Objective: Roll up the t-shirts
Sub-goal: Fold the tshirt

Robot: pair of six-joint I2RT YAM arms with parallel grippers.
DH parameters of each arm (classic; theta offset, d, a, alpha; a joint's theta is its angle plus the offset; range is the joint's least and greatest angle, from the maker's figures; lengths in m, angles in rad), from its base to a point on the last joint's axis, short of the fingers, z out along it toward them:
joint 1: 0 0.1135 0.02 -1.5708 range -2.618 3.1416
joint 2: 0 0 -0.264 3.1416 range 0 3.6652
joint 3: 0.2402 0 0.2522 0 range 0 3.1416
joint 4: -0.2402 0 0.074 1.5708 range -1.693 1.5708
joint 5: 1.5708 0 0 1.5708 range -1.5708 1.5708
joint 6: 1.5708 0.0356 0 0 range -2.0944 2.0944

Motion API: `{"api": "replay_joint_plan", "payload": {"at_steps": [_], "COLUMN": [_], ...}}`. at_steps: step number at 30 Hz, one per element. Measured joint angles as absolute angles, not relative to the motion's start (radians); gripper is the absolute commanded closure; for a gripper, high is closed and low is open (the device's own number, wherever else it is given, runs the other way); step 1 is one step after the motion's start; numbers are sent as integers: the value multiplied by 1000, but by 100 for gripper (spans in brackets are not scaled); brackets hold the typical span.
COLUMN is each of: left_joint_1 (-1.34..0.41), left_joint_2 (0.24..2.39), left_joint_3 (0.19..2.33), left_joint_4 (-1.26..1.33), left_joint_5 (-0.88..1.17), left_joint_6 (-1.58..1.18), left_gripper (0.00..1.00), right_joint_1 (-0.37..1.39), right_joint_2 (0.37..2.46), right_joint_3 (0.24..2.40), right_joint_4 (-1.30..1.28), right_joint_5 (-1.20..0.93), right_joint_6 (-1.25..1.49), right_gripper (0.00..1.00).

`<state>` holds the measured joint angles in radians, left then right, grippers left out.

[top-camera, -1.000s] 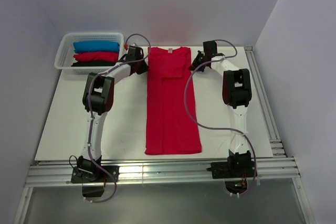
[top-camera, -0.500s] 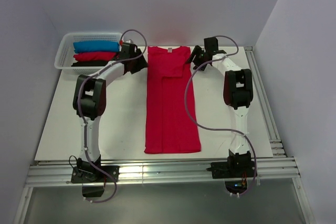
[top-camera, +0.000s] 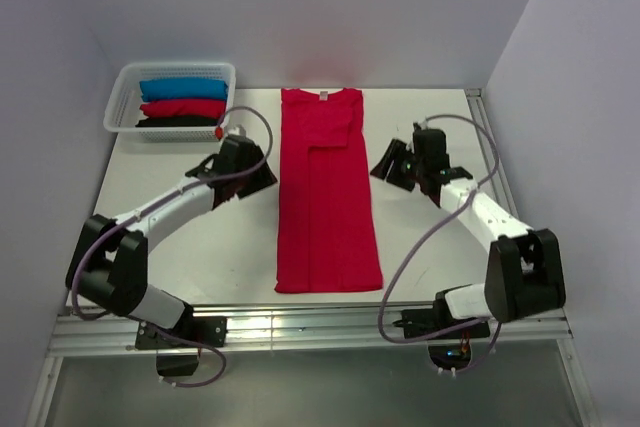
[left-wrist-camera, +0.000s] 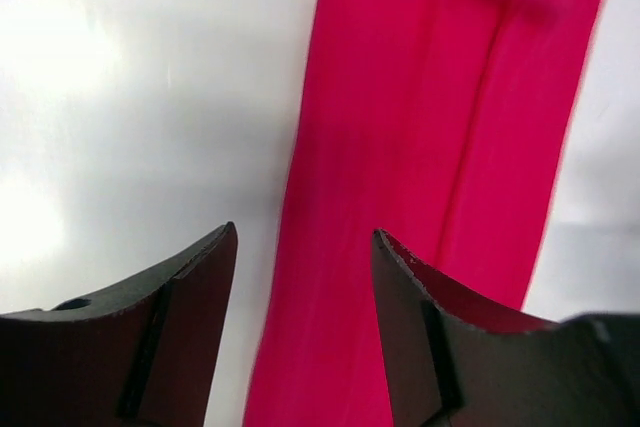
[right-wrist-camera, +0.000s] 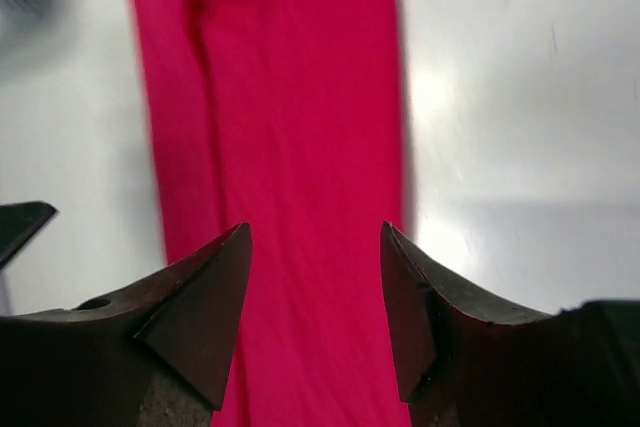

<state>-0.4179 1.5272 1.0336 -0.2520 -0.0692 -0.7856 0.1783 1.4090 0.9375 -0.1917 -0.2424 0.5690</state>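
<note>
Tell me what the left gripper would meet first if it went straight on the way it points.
The left gripper would likely meet the red t-shirt, whose long edge lies dead ahead; depth is unclear.

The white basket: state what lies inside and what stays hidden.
Inside the basket lie a blue bundle, a red bundle, a black bundle. Whatever lies beneath them is covered.

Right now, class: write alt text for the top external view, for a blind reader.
A crimson t-shirt, folded into a long narrow strip, lies flat on the white table. The left fingers and right fingers sit beside its long edges, holding nothing. A white basket at the far left corner holds blue, red and black cloth bundles.
</note>
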Motion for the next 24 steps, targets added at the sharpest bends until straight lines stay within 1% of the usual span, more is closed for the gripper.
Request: {"api": "replay_joint_plan", "payload": {"at_steps": [5, 10, 15, 18, 24], "left_joint_1": [-604, -699, -789, -836, -902], "left_joint_2": [1394, 1223, 1067, 1022, 1022], "left_joint_3": [804, 637, 581, 539, 428], "left_joint_4": [-327, -431, -495, -501, -477], "left_joint_5": [-130, -147, -159, -158, -154], "left_joint_6": [-880, -992, -1094, -1151, -1247], "left_gripper": [40, 40, 41, 42, 44], "right_joint_1": [235, 343, 462, 546, 671], "right_joint_2": [1193, 972, 748, 694, 653], "right_joint_3": [657, 474, 318, 273, 247], "right_joint_4": [-250, -323, -388, -419, -458], "right_joint_5": [-204, -164, -156, -136, -97], "right_joint_6": [572, 628, 732, 804, 902], "right_gripper": [47, 45, 45, 45, 45]}}
